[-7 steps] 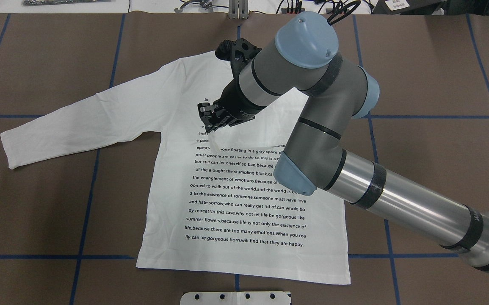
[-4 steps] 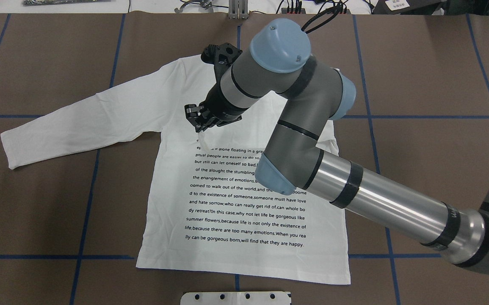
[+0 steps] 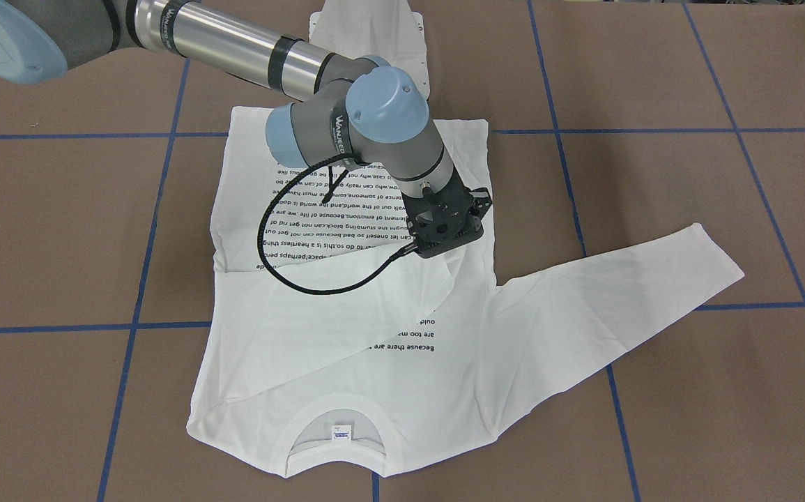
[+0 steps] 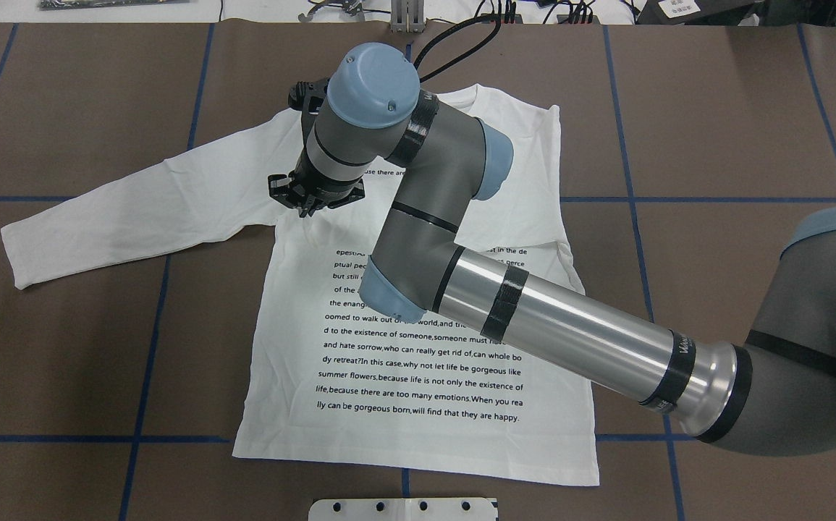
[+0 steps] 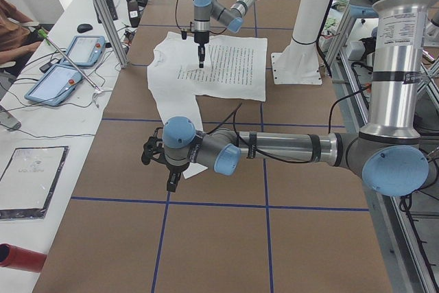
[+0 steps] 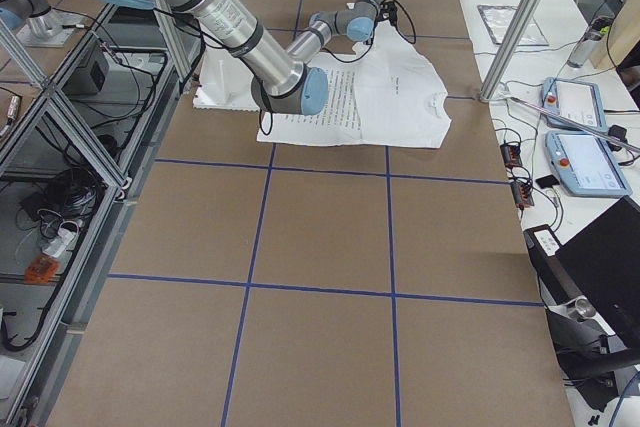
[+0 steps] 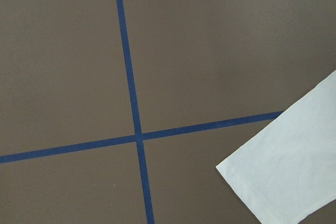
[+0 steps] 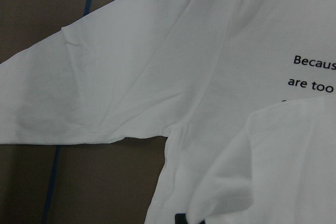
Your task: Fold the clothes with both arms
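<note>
- The white long-sleeved shirt [image 4: 418, 362] lies flat on the brown surface [image 4: 714, 145], with the printed side up. Its hem is toward the robot and its collar [image 3: 336, 418] is on the far side.
- A small label [image 3: 341, 432] is visible inside the collar.
- The right arm [image 4: 570, 340] reaches across the body of the shirt. Its wrist points down over the upper chest, near the armpit of the stretched sleeve [image 3: 618, 293].
- The right tool [image 4: 314, 201] is pressed together on the end of the other sleeve [image 3: 346, 307]. In the right wrist view the cloth goes up into the fingers.
- This pinched sleeve lies diagonally across the chest, from its shoulder up to the tool, and it covers a part of the black text.
- The stretched sleeve lies flat on the surface and points away from the body of the shirt.
- The left arm [image 5: 288, 147] is well above the surface, just beside the cuff [image 7: 289, 171] of the stretched sleeve.
- The left tool [image 5: 171, 182] shows only in the side view, so I cannot tell whether it is spread or pressed together.
- The left wrist view shows the cuff near a crossing of blue tape lines [image 7: 128, 77].
- A white metal plate [image 4: 403, 509] sits at the near edge, just beside the hem.
</note>
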### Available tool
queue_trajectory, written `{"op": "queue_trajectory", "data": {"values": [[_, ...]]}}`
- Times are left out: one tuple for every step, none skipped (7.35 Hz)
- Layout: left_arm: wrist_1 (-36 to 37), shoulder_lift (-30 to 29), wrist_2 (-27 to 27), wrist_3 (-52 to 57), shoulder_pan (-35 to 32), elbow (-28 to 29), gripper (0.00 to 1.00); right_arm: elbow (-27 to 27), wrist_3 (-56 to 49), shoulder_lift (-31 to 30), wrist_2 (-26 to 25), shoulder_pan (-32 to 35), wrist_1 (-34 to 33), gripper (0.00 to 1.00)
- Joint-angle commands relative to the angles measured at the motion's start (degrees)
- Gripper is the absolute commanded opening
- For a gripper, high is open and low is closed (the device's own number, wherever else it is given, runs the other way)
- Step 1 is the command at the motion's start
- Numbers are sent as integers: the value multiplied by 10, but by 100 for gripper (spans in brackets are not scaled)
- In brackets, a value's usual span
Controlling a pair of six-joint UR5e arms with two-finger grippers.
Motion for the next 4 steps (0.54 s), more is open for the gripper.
{"op": "queue_trajectory", "data": {"values": [[-9, 0, 0, 0, 0, 7, 100, -39, -4, 16, -38, -21, 0, 0], [-9, 0, 0, -1, 0, 6, 100, -73, -4, 35, -57, -34, 0, 0], [-9, 0, 0, -1, 0, 6, 100, -91, -5, 45, -85, -51, 2, 0], [-10, 0, 0, 0, 0, 5, 100, -94, -5, 46, -94, -59, 15, 5]]}}
